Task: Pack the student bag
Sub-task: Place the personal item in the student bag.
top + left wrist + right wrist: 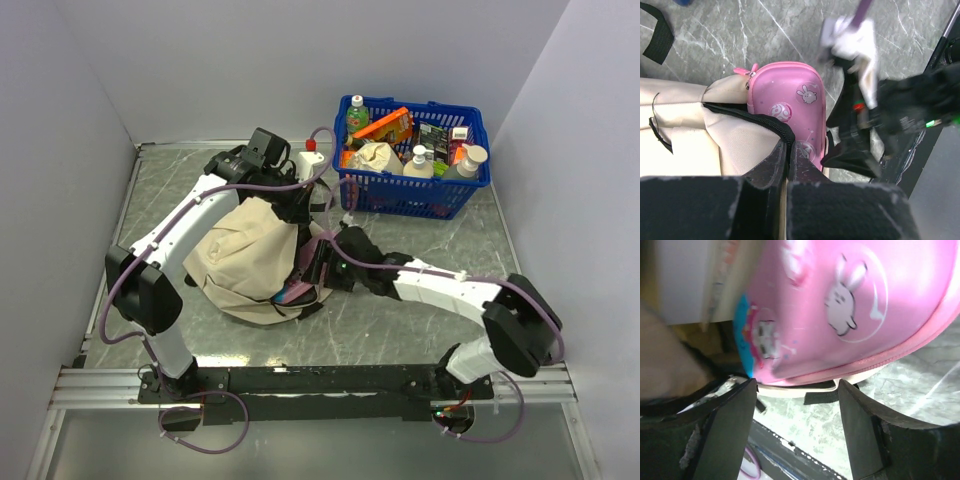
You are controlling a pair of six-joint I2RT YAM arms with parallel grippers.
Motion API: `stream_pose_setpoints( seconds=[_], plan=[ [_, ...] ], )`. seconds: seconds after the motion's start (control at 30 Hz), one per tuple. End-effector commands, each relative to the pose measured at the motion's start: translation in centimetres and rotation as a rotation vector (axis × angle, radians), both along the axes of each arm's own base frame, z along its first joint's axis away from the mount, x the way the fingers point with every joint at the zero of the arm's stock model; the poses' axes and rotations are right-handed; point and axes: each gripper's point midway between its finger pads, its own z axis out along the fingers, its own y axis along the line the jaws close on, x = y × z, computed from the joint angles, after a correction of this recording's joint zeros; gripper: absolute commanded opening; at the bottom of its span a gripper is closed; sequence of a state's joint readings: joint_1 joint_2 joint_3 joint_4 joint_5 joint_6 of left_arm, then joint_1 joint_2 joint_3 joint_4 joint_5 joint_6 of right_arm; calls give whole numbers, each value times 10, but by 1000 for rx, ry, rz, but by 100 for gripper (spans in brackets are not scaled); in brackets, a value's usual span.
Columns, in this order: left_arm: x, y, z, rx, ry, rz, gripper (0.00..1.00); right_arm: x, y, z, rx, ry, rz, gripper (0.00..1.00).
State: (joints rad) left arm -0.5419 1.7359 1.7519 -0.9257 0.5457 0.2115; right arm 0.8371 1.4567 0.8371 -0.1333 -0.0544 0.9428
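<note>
The beige student bag [245, 255] lies left of centre on the table, its opening facing right. My left gripper [302, 205] is shut on the black zipper trim [757, 119] of the bag's [685, 145] opening; its jaws [790, 146] are pressed together on it. A pink pencil case [790, 97] with rabbit prints lies at the opening, partly under the edge, and shows in the top view [298, 291]. My right gripper [322, 265] is open, and its fingertips [797, 387] sit just below the pencil case [840, 305] without closing on it.
A blue plastic basket [415, 195] holding bottles, packets and boxes stands at the back right. A white bottle with a red cap [310, 160] stands just left of it. Black bag straps [660, 32] trail on the marble table. Grey walls enclose three sides.
</note>
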Motion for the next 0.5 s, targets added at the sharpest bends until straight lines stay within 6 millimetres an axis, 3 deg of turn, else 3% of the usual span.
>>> stream_pose_setpoints(
  seconds=[0.0,0.03,0.07,0.13,0.23,0.3,0.37,0.47],
  plan=[
    [-4,-12,37,-99,-60,-33,1,14,-17,38,54,-134,45,75],
    [-5,-13,37,-98,-63,-36,1,14,-21,44,71,-150,58,75],
    [-6,-12,37,-94,-60,-36,1,13,-29,38,54,-144,49,76],
    [-6,-11,36,-89,-62,-35,1,22,-57,38,18,-160,-20,75],
    [-7,-10,38,-89,-65,-37,1,44,-99,49,-14,-228,-162,68],
    [-7,-9,39,-92,-68,-35,1,59,-121,54,-80,-286,-253,49],
    [-8,-10,40,-94,-65,-37,1,70,-128,55,-142,-292,-290,30],
    [-8,-11,41,-98,-65,-42,1,83,-123,46,-165,-273,-303,21]
  ],
)
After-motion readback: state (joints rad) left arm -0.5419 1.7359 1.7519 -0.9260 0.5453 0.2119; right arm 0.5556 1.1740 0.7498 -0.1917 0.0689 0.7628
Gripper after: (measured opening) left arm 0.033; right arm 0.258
